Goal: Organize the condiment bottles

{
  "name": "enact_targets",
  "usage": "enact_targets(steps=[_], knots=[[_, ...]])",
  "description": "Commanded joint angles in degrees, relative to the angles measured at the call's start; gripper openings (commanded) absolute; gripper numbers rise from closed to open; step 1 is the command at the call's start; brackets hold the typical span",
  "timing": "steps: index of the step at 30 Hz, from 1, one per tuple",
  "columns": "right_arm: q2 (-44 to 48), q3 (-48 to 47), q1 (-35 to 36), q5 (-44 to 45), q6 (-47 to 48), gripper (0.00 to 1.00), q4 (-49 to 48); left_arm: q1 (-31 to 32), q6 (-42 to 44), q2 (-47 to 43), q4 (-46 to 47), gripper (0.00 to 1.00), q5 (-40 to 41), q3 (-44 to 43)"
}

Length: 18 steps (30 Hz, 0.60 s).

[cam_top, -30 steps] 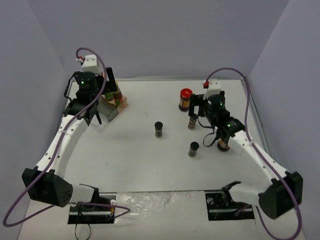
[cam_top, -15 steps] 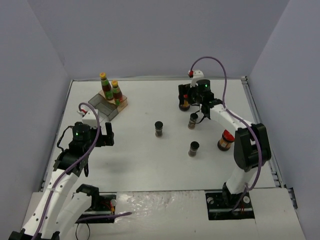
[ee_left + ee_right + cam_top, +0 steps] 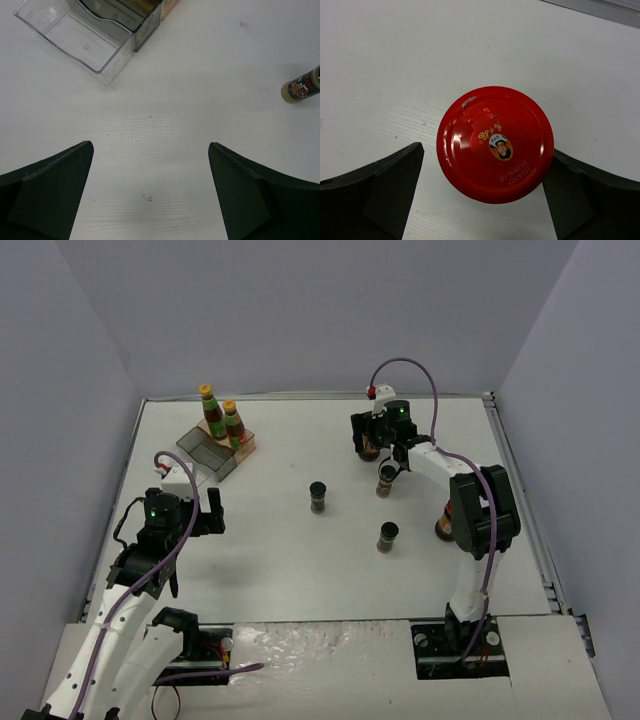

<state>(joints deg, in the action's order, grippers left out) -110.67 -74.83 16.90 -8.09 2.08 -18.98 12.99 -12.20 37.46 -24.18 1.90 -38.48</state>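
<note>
Two yellow-capped sauce bottles stand on the stepped rack at the back left. One red-lidded jar stands at the back centre. My right gripper is open right above it, a jaw on each side of the lid; in the top view the gripper covers most of the jar. The second red-lidded jar is mostly hidden behind the right arm. Three black-capped spice jars stand mid-table. My left gripper is open and empty over bare table.
The rack's clear front compartment lies ahead of my left gripper, with one spice jar at the right edge of that view. Grey walls close in the white table on three sides.
My left arm has pulled back from the rack towards the near left, leaving the two sauce bottles on it. My right gripper has moved from the spice jars to above the back red-lidded jar.
</note>
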Motion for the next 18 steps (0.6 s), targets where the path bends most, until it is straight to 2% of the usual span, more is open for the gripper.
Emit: enact_targets(steps=[1,4,8,9,12,13,18], knots=[[0.2,-3.2,-0.6,-2.1,1.5,0.90,-6.1,-0.2,0.9,-0.6,2.6,0.97,2.7,-1.4],[-0.8,-3.6,-0.6,-2.5,1.5,0.73,-7.0,-0.2,0.9,-0.5,2.2,0.97,3.2,-1.4],[-0.7,-3.4,-0.5,-3.9,1.4,0.40,-8.2,-0.2,0.9,-0.5,2.1,0.97,3.4,-1.4],[-0.5,-3.2,-0.4,-4.3,1.3,0.26,-8.5,-0.2,0.9,-0.6,2.1,0.97,3.5,-1.4],[0.6,-3.3,0.5,-5.9,1.4,0.05,-8.8,-0.2,0.8,-0.7,2.0,0.97,3.7,-1.4],[1.2,-3.4,1.3,-6.6,1.6,0.00,-8.8,-0.2,0.8,-0.8,2.0,0.97,3.7,-1.4],[4.1,-4.1,8.1,-8.6,3.2,0.00,-8.4,-0.2,0.7,-1.4,2.1,0.97,4.6,-1.3]])
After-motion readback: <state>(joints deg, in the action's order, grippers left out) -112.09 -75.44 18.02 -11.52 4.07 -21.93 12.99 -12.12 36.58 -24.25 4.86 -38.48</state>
